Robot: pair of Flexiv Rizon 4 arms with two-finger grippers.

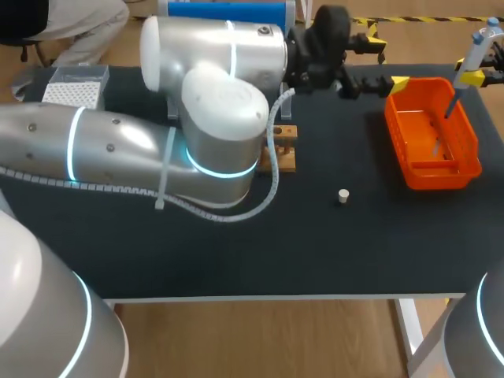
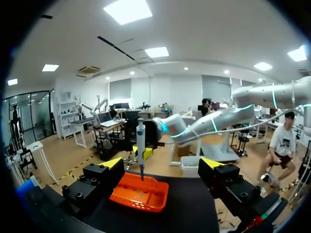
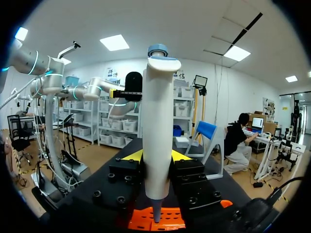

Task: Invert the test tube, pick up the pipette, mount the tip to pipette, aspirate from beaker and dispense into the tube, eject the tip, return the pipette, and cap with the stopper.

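My right gripper (image 1: 475,71) is at the table's far right corner, shut on the white pipette (image 1: 480,43), which hangs upright with its lower end over the orange basket (image 1: 465,169). In the right wrist view the pipette (image 3: 158,126) stands between the yellow tips of that gripper (image 3: 156,156). My left gripper (image 1: 384,60) is open at the back of the table, just left of the basket. In the left wrist view it (image 2: 162,165) points at the pipette (image 2: 141,145) and holds nothing. A small white stopper (image 1: 343,195) lies on the mat. The wooden rack (image 1: 285,151) is partly hidden by my left arm.
A white tip box (image 1: 75,88) sits at the far left of the table. My left arm (image 1: 213,126) stretches across the back and middle and covers what stands behind it. The orange basket (image 2: 141,194) lies ahead of and below the left gripper.
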